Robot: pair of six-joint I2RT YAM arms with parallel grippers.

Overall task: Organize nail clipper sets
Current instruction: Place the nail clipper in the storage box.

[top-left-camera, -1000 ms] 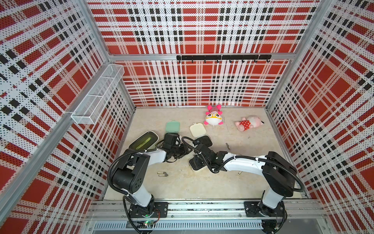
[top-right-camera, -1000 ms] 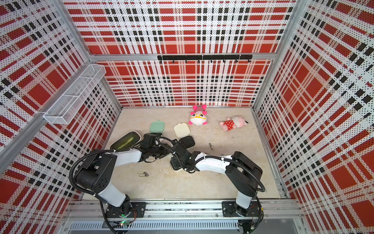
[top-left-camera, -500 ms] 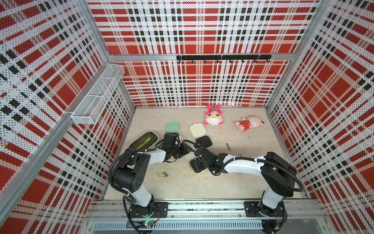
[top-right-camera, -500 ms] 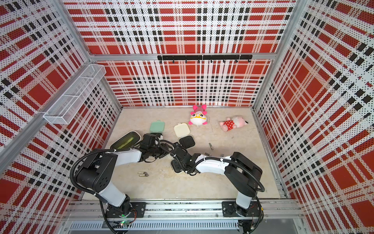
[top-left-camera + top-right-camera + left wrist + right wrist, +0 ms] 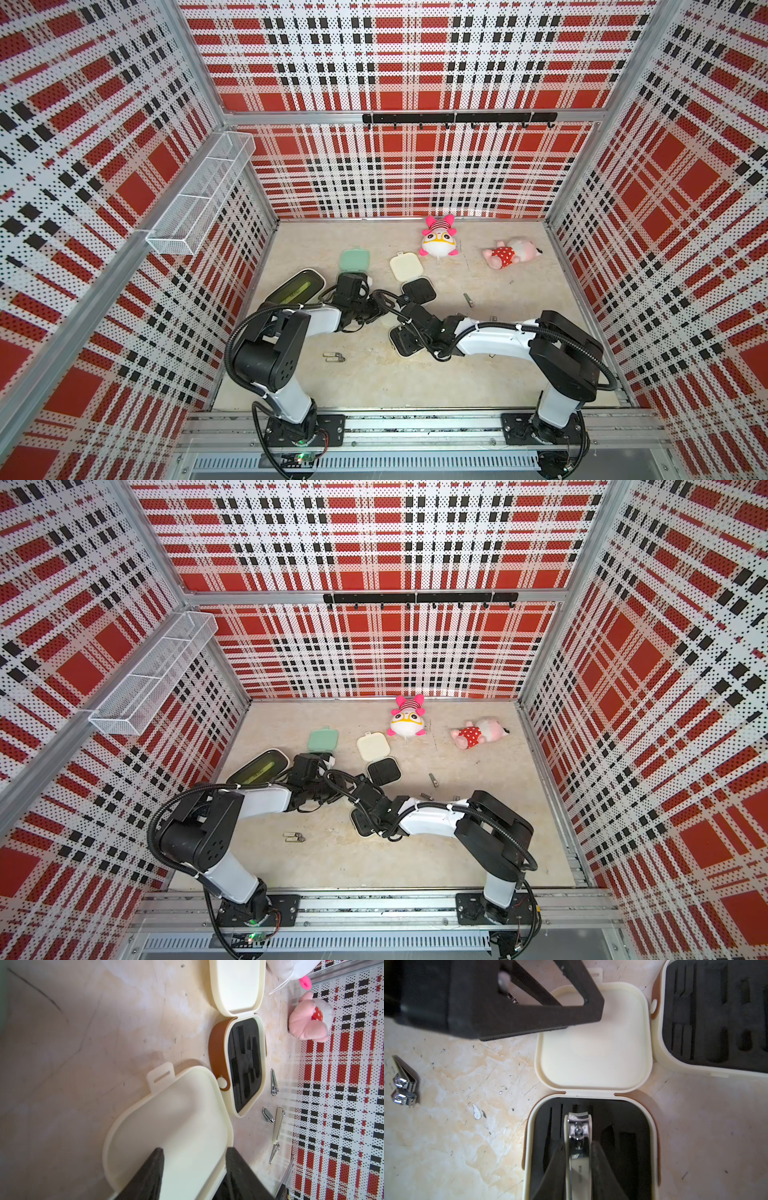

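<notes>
A cream case lies open in the middle of the floor, its black insert facing up and its lid flat beside it. My right gripper is shut on a silver nail clipper, held just over that insert. My left gripper is open, its jaws astride the lid's rim. A second cream case lies open behind. Of the mint green case only the lid shows. Two loose clippers lie in front of the left arm.
More loose clippers and a nail file lie right of the cases. A cream bin with dark green inside stands by the left wall. Two pink plush toys sit at the back. A wire basket hangs on the left wall.
The right gripper has shifted slightly toward the front over the open case, still with the clipper in it. The left arm has stayed put.
</notes>
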